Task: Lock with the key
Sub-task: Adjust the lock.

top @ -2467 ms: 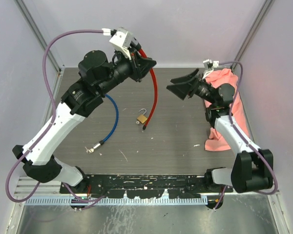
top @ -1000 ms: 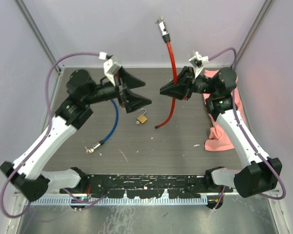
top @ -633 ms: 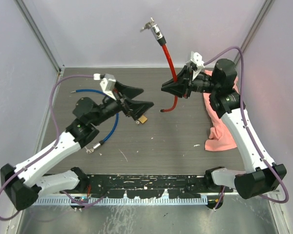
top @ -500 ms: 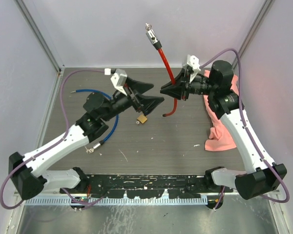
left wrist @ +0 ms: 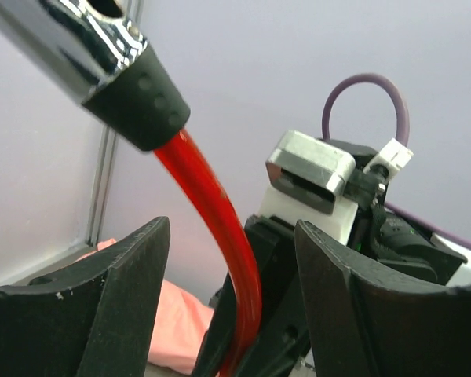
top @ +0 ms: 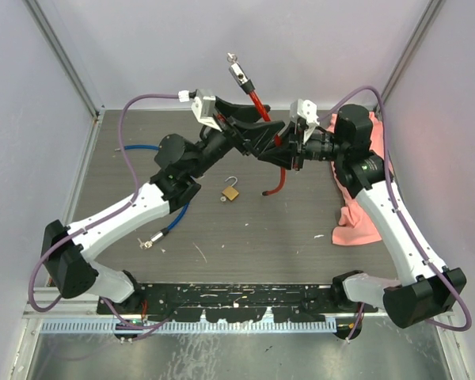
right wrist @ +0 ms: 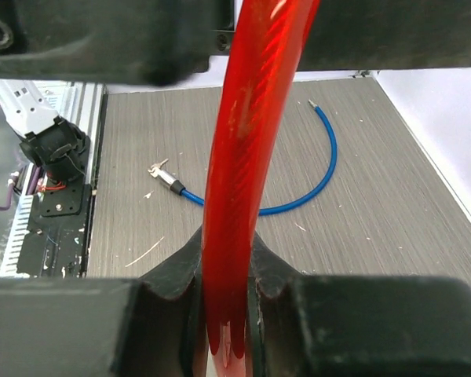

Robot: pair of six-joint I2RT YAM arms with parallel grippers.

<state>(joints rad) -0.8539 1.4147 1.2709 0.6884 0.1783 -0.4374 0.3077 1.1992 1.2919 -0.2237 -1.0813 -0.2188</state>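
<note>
While the right gripper point(right wrist: 229, 263) pinches the red cable point(left wrist: 212, 212), the left gripper point(left wrist: 231, 229) straddles it half-open, seemingly without contact.

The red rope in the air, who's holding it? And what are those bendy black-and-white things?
Those are two robot arms, each ending in a two-finger gripper. One picture looks down from above; the other two come from cameras on the wrists. The right gripper pinches the red cable, holding it up above the table. The left gripper has its fingers open, one either side of it. On the table lie a brass padlock with its loop open, a blue cable and a pink cloth.
</note>
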